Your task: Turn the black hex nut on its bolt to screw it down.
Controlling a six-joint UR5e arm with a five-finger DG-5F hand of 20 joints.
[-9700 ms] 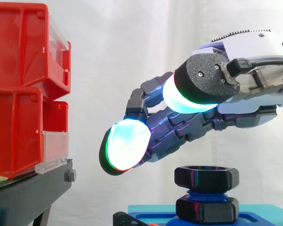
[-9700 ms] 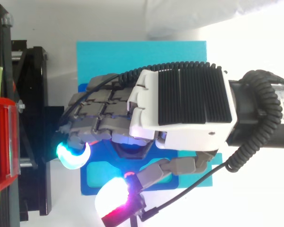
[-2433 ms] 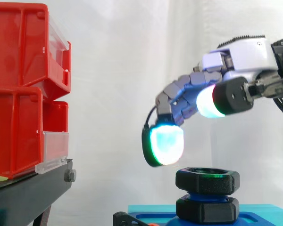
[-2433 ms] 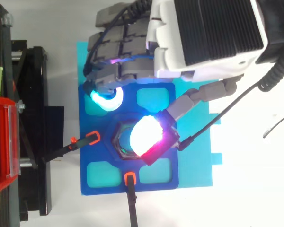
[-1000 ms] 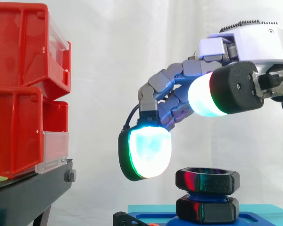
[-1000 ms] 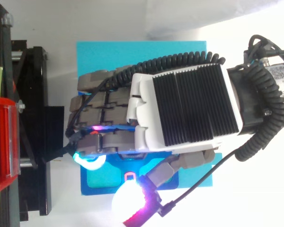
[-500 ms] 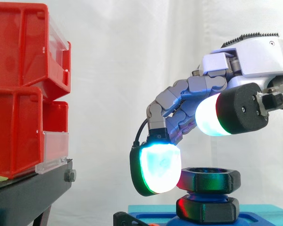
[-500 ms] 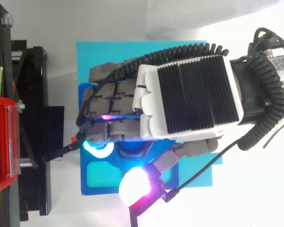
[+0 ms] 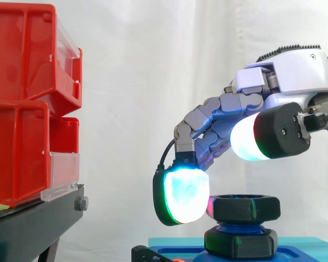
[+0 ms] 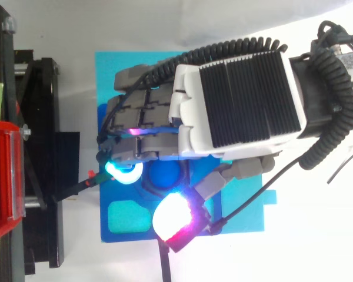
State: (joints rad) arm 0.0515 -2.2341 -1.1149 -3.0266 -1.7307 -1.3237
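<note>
The black hex nut (image 9: 244,208) sits high on the blue bolt (image 10: 165,174), above a second black nut (image 9: 240,242) at the blue base (image 10: 126,220). My hand (image 9: 287,76) reaches in from the right with its fingers curled down over the nut. One cyan-green fingertip (image 9: 181,195) presses against the nut's left side. The thumb pad (image 9: 251,137) hangs above the nut and nearer the camera, clear of it. From above, the hand (image 10: 235,100) leaves most of the nut in view, with the fingertip (image 10: 123,174) on its left and the thumb pad (image 10: 173,221) beside it.
Stacked red bins (image 9: 22,109) on a black stand (image 9: 35,224) rise at the left, a short gap from the fingers. The base lies on a cyan sheet (image 10: 165,61). Black clamps with orange tips (image 10: 92,176) grip the base's left and front edges.
The hand has swung back over the bolt and come down. The fingertip now rests against the nut's left side, and the nut's faces have turned a little.
</note>
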